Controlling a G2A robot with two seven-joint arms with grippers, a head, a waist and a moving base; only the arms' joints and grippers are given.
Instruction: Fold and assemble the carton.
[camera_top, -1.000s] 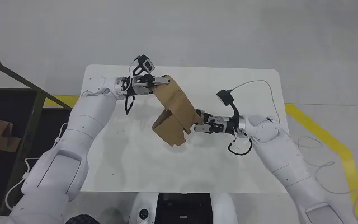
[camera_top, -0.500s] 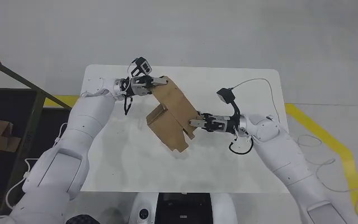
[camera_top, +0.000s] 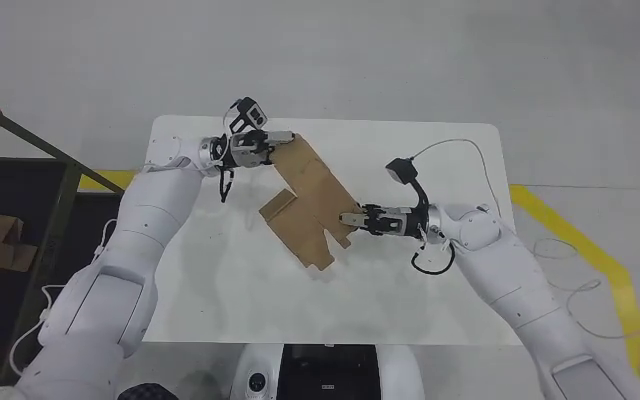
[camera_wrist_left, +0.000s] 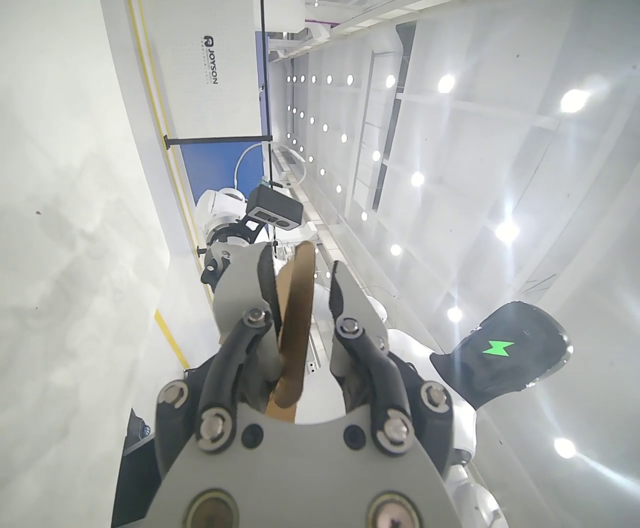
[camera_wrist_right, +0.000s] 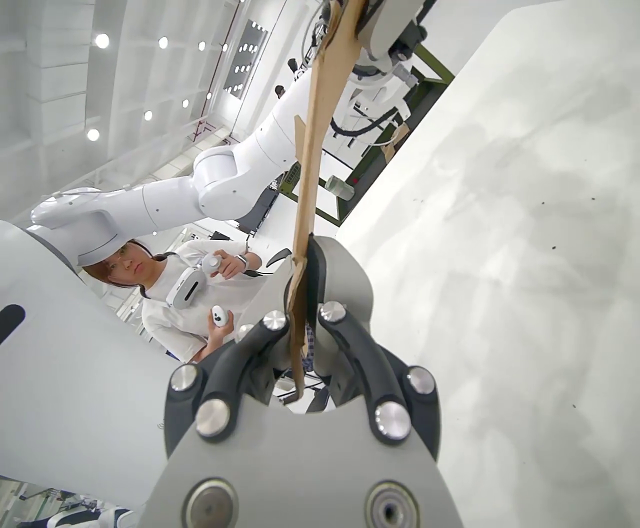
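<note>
While both arms hang over the white bench (camera_top: 430, 165), the carton (camera_top: 312, 200) spans the gap between them. It is flattened brown board and shows edge-on from either wrist. As far as I can judge, most of it is lifted off the surface.

Long axis: diagonal, from far-left to near-right across the middle of the bench. Two short flaps stick out along its near-left edge, toward the robot.

Left pincer (camera_top: 284, 138): on the carton's far-left corner, jaws partly open around the board edge. One pad lies flat on the board and a clear gap shows beside the other tip. I reckon it is letting go.

Right pincer (camera_top: 348, 217): on the opposite, near-right end, jaws clamped tight. The board runs straight out from between them toward the left pincer.

Key relation: the pincers face each other along the carton's own long axis, one at each end, so neither arm is the nearer. The board lies directly ahead of each pincer.

Judgement: opening the flat sleeve will likely need the two ends worked against each other along that diagonal. Pulling apart would only keep it flat.
</note>
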